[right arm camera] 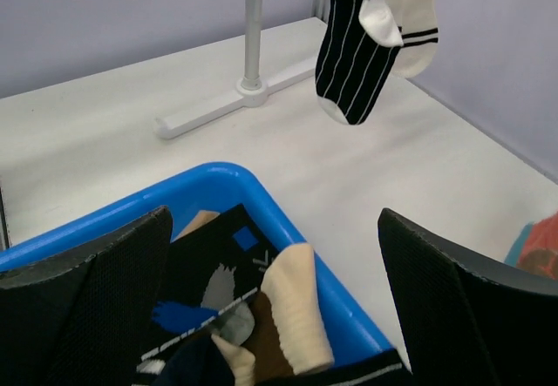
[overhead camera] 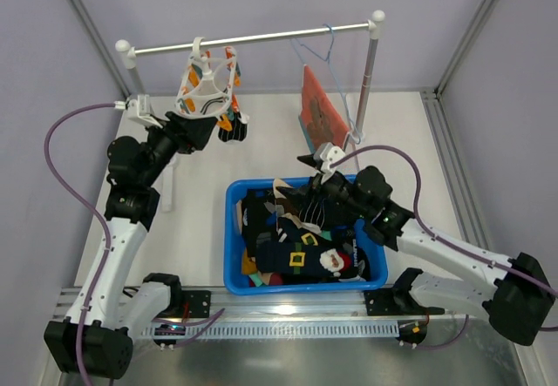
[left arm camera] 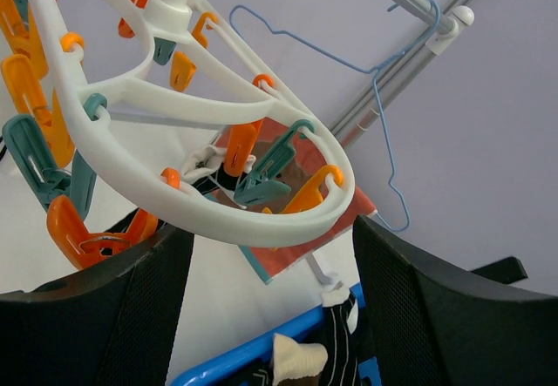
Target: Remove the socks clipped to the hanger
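Item 1: my left gripper (left arm camera: 270, 260), jaws spread, grasping nothing; it sits just under the ring of the white peg hanger (left arm camera: 218, 98).
Item 2: the hanger hooks onto the rail (overhead camera: 253, 37) toward the table's far left corner.
Item 3: socks (right arm camera: 353, 50), one black pinstriped and one white, clipped and dangling from the hanger.
Item 4: my right gripper (right arm camera: 275, 255), released, jaws wide, over the far rim of the blue basket (overhead camera: 234, 229), which holds loose socks at the near edge.

No text, label, brand, number or sign is legible; the socks (right arm camera: 353, 46) and hanger (left arm camera: 122, 164) bear none.
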Tool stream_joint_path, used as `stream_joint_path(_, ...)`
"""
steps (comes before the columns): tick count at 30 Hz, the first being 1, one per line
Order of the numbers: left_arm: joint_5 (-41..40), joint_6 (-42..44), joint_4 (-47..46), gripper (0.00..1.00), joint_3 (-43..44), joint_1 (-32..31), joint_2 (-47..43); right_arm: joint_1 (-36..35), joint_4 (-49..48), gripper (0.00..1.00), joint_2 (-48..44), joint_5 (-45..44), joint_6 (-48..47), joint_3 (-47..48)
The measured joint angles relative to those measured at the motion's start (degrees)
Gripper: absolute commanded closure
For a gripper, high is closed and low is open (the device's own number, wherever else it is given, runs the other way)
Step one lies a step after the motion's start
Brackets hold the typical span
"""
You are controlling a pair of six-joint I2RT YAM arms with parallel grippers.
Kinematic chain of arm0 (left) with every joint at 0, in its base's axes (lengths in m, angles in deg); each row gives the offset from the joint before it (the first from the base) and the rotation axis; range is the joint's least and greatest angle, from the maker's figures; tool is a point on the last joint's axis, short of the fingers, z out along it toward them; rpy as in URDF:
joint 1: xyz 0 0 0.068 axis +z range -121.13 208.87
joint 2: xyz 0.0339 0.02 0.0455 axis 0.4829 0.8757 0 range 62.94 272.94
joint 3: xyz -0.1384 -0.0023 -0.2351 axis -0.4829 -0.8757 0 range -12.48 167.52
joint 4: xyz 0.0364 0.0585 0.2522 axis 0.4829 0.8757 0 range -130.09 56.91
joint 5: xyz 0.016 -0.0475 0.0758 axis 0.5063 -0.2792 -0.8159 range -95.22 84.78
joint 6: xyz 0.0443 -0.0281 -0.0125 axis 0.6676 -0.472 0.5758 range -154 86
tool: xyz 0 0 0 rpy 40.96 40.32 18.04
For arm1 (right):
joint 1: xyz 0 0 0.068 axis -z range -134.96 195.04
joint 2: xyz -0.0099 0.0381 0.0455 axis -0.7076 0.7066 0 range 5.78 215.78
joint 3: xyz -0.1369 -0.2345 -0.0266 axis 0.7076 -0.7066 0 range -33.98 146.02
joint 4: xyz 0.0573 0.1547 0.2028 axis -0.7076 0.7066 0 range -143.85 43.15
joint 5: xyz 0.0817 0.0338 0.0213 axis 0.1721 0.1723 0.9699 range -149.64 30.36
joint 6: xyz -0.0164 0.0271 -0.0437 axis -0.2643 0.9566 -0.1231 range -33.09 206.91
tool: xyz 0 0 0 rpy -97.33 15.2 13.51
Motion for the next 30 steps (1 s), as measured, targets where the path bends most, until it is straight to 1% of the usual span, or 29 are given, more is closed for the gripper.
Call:
stream_joint_path(5, 1.0, -0.3, 0.0, 0.28, -0.2, 0.6, 0.0, 3.1, -3.0, 0.0, 11.3, 6.2, 0.3, 8.6)
stream_joint_path(8, 1.5, -0.8, 0.0, 0.28, -0.2, 0.9, -0.1, 3.6, -5.0, 0.0, 18.1, 7.4, -0.5, 13.4)
stream_joint_path(9, 1.6, -1.0, 0.0, 0.28, -0.2, 1.0, -0.2, 3.8, -6.1, 0.0, 21.8, 7.5, -1.0, 16.2)
stream_joint_path(19, 2.7, -1.2, 0.0, 0.29, -0.2, 1.2, -0.7, 5.9, -12.3, 0.0, 40.9, 4.3, -3.8, 28.4)
stream_joint_path(24, 3.1, -1.2, -0.1, 0.29, -0.2, 1.2, -1.1, 5.9, -12.8, 0.0, 47.6, 2.0, -5.3, 34.7)
stream_joint_path(29, 3.6, -1.4, -0.4, 0.29, -0.2, 1.2, -1.9, 5.9, -12.3, 0.0, 53.2, 1.7, -5.7, 42.1)
stream_joint_path(30, 3.6, -1.4, -0.5, 0.29, -0.3, 1.2, -2.0, 5.9, -12.1, 0.04, 54.2, 1.9, -5.7, 43.6)
